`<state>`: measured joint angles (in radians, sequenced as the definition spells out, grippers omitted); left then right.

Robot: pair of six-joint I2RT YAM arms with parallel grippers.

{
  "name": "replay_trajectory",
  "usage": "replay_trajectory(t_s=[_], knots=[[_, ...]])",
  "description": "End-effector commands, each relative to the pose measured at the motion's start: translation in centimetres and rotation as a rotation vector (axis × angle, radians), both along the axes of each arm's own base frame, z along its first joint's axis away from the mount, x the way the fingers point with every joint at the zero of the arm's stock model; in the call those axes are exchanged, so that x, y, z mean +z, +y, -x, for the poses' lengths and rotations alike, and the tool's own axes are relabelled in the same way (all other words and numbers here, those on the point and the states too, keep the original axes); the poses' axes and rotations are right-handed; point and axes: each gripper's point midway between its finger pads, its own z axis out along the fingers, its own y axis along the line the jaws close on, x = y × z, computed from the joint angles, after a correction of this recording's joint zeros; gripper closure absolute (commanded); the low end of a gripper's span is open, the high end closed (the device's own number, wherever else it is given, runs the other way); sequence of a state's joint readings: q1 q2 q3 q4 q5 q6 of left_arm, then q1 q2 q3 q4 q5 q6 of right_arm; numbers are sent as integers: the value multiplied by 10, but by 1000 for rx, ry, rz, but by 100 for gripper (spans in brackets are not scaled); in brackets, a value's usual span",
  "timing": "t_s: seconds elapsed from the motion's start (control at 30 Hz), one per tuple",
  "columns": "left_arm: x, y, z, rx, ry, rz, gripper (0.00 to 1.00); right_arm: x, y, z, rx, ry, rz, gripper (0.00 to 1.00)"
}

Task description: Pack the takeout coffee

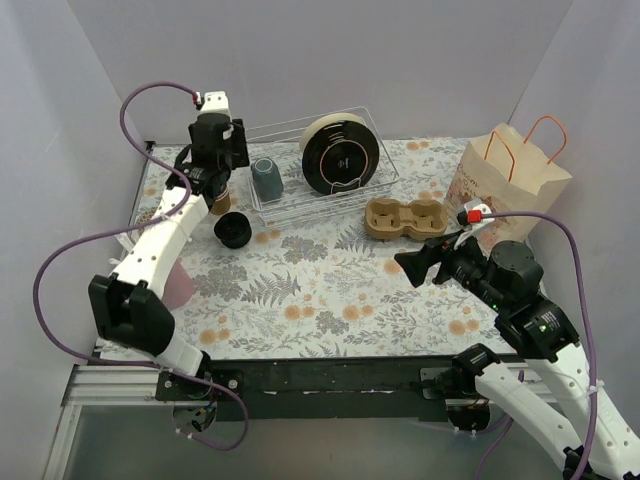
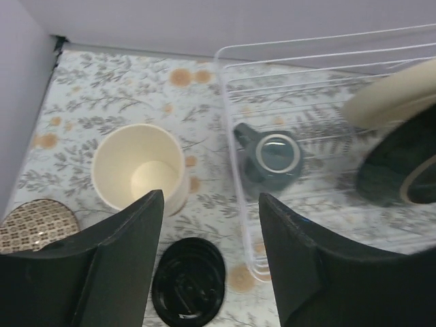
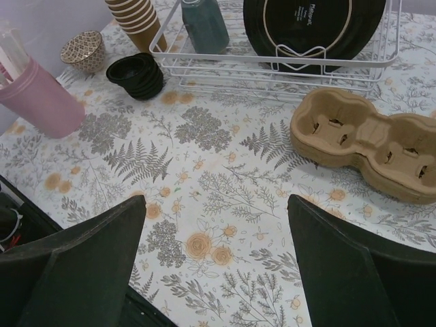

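No tan cup with a black lid on it shows in any view. A stack of lidless paper cups [image 1: 218,196] stands at the back left, cream inside [image 2: 139,170] and also seen in the right wrist view [image 3: 136,19]. A stack of loose black lids [image 1: 232,230] lies beside it [image 2: 189,281] [image 3: 138,75]. My left gripper [image 1: 216,160] is open and empty above the cups and lids [image 2: 210,197]. My right gripper [image 1: 408,266] is open and empty over bare table at the right [image 3: 216,199], near the cardboard cup carrier [image 1: 404,218] [image 3: 368,139].
A wire rack [image 1: 375,150] at the back holds a grey-blue mug [image 1: 266,178] [image 2: 271,155] and a black plate [image 1: 340,153] [image 3: 313,27]. A kraft paper bag [image 1: 508,175] stands back right. A pink tumbler [image 3: 37,99] and a patterned bowl [image 3: 82,51] sit at the left.
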<state>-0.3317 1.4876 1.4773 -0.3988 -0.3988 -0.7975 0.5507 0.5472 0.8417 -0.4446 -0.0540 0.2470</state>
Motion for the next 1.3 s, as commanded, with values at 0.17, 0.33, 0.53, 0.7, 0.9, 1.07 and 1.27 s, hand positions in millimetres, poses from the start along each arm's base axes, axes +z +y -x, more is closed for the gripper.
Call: replay_trajectory(t_s=[0.17,0.33,0.53,0.7,0.9,1.07,1.27], knots=[[-47,37,-45,55,186,-39,60,2,6,4,75,-86,17,10],[-70,42,-58,69,247,-92,69,-1,7,3,77,-87,25,10],[-79,46,-61,81,263,-120,71,1,8,3,84,-94,28,10],[-67,42,-63,50,235,-115,67,-1,8,2,85,-91,33,10],[-43,51,-65,78,183,-147,67,-2,9,1,85,-84,39,10],[-62,65,-65,110,230,-165,68,-2,9,-1,81,-86,40,10],[-75,68,-64,116,256,-167,71,0,7,0,79,-92,45,10]])
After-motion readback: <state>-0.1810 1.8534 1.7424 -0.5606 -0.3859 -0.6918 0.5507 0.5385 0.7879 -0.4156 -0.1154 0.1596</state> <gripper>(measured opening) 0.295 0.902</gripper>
